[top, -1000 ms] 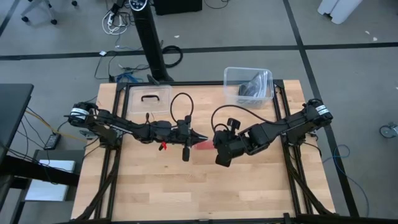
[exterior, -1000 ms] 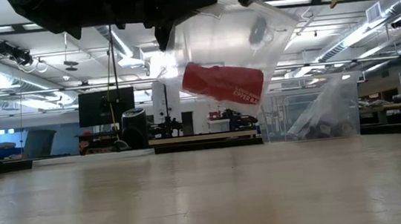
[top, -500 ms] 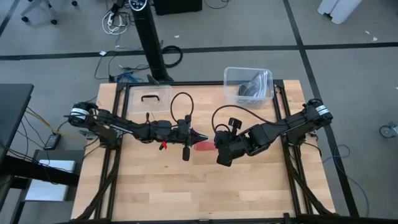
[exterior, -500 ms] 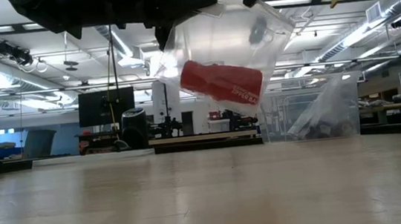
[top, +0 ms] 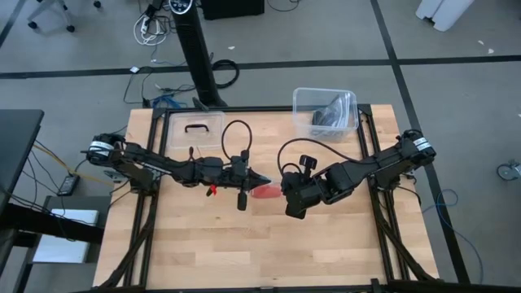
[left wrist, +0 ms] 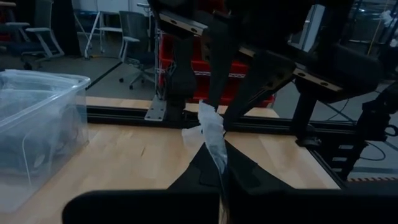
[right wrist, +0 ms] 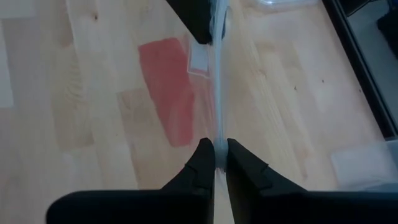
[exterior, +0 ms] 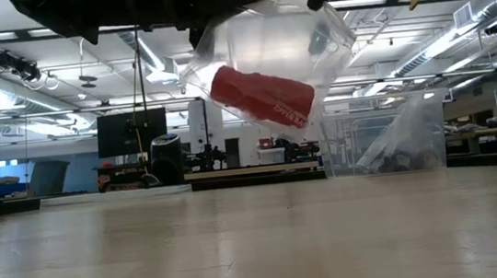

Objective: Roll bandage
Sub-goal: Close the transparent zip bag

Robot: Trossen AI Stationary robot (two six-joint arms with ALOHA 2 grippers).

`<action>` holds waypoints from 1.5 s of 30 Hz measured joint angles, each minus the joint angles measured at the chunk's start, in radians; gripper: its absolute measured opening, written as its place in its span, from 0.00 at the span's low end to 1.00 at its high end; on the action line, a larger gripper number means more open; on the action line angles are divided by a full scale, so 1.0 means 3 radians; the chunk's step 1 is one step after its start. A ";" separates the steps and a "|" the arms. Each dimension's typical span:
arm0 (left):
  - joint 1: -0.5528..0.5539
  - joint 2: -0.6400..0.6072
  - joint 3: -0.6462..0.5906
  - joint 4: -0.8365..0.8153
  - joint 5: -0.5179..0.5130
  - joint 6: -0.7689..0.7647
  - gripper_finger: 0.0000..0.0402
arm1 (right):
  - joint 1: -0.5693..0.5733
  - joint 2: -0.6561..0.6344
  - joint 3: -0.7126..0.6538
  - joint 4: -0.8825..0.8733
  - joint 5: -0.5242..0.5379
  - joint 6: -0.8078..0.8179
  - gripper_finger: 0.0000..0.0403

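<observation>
The bandage [exterior: 261, 96] is a stubby red roll inside a clear plastic bag [exterior: 266, 44] that hangs well above the table between my two arms. From above, the bandage [top: 264, 192] shows red between my left gripper [top: 262, 179] and my right gripper [top: 286, 194]. Both grippers are shut on the bag. In the right wrist view the bandage [right wrist: 168, 93] shows through the plastic. My left gripper pinches an upper edge of the bag [left wrist: 211, 134] between its two fingers [left wrist: 205, 177], reaching in level from the table's left. The plastic is bunched at the fingertips, and the bag hangs clear of the table. My right gripper pinches the bag's thin edge [right wrist: 217, 134] between its two fingertips [right wrist: 202, 158], slanting down from the table's right. The plastic runs taut from these fingers to my left gripper [right wrist: 199, 18]. The bag hangs below, clear of the table.
A clear plastic bin [top: 326, 111] with dark things in it stands at the far right corner, also seen as the bin [exterior: 387, 138]. Its lid [top: 195, 129] lies at the far left. The wooden tabletop [top: 244, 244] stretches bare toward the near edge.
The bag has tipped between the two grippers. The roll inside has shifted a little toward the table's left and now lies more steeply, its left end higher. Both arms have stayed nearly in place.
</observation>
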 joint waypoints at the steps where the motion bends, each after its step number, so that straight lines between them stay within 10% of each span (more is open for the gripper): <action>1: 0.0000 -0.0015 0.0000 -0.0009 0.0000 0.0001 0.00 | 0.0000 0.0000 0.0000 -0.0001 -0.0003 0.0000 0.05; 16: -0.0051 -0.0118 -0.0004 -0.0051 0.0013 0.0079 0.00 | -0.0010 -0.0006 -0.0004 -0.0014 -0.0068 -0.0017 0.07; 30: -0.0075 -0.0140 -0.0002 -0.0183 0.0313 0.0261 0.00 | -0.0022 -0.0003 0.0290 0.0095 -0.0017 -0.0154 0.48; 45: -0.0071 -0.0129 -0.0003 -0.0346 0.0097 0.0272 0.00 | 0.0019 -0.0020 0.0327 0.0513 -0.0223 -0.0387 0.45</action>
